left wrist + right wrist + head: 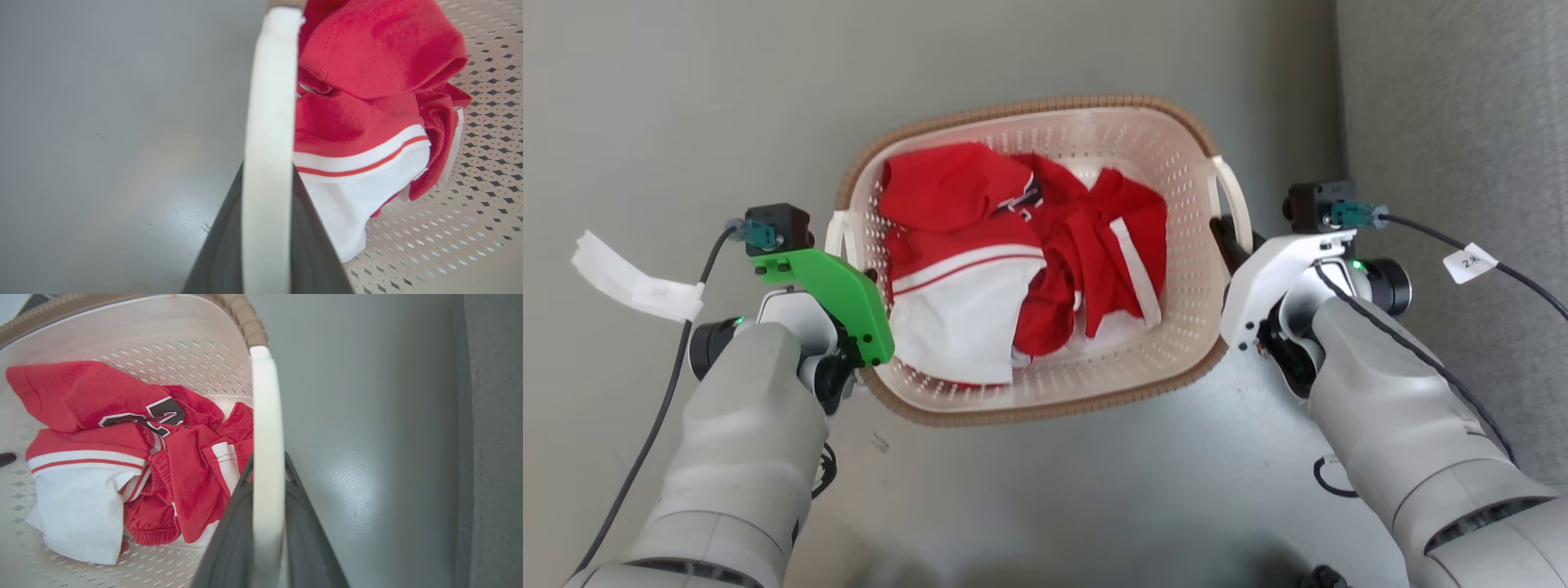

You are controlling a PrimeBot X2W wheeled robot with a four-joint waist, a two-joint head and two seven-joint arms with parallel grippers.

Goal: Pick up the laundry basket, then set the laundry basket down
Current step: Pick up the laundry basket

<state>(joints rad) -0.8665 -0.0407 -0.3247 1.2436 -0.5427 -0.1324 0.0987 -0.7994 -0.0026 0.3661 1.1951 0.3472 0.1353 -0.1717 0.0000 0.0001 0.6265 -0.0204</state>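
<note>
Head view: smooth grey floor [686, 122], glossy in patches, with a darker, rougher grey strip [1454, 98] down the right side (floor covering or wall, cannot tell). Left wrist view records a few small dark scuffs [204, 226] on the floor.

Container: the laundry basket [1094, 135] is at the centre of the head view, between the left arm [743, 425] and the right arm [1388, 392], over the grey floor. Whether its base touches the floor cannot be told. Cream perforated walls, brown woven-look rim [1013, 109]. Contents: crumpled red clothes [964, 192] with white bands, a white panel [964, 322] on the robot's side, and black-and-white lettering [151, 416] seen in the right wrist view. The load lies below the rim.

Grasp: left tool [267, 175] is closed on the basket's left loop handle [271, 81], the white band running up between its two dark fingers [220, 253]. Right tool [267, 465] is closed likewise on the right loop handle [265, 408].

Surroundings: a green bracket [837, 294] on the left arm overlaps the basket's near-left rim. The left cable [663, 400] carries a white paper tag [629, 282], the right cable [1531, 289] a small marked label [1470, 263]
</note>
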